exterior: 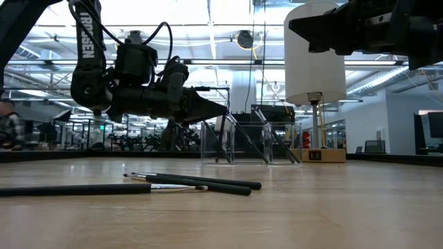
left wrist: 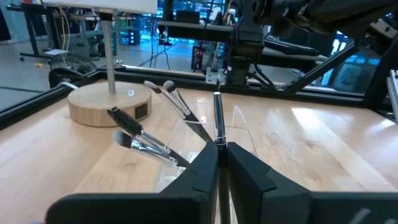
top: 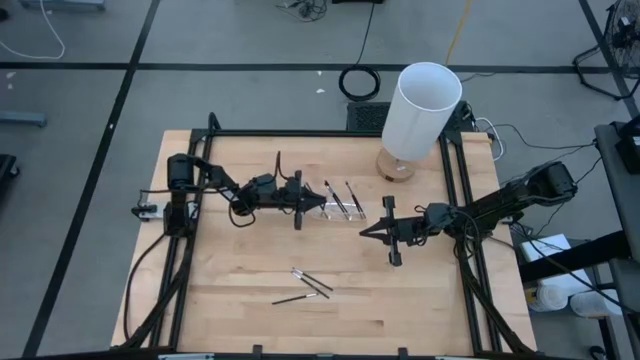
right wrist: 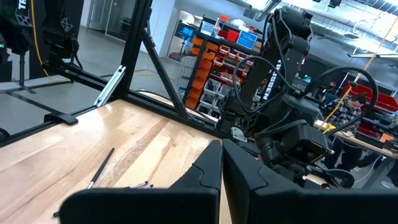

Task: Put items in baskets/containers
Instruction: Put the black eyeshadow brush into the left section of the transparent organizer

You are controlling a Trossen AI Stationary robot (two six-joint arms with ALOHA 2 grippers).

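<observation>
A clear tray (top: 340, 208) stands mid-table. Several dark brushes (left wrist: 144, 144) lie in it, heads poking out over its rim toward a wooden lamp base. My left gripper (top: 318, 206) points level at the tray's left end, fingers nearly together with one thin dark brush (left wrist: 217, 118) between them. Three more brushes (top: 310, 285) lie flat on the table toward the near edge, seen close in the low view (exterior: 194, 182). My right gripper (top: 362, 232) hovers shut and empty just right of the tray. My left gripper (left wrist: 222, 147) pinches the brush near its metal collar between its two fingers. It comes level from the table's left, fingers lying across the brush. The brush stands steeply between the fingertips, head up, over the tray. Whether its lower end rests on anything, I cannot tell.
A tall white cylinder lamp (top: 420, 110) on a round wooden base (left wrist: 109, 102) stands just behind the tray at the far right. A black frame (top: 455, 190) borders the tabletop. Bare wood lies between the tray and the loose brushes.
</observation>
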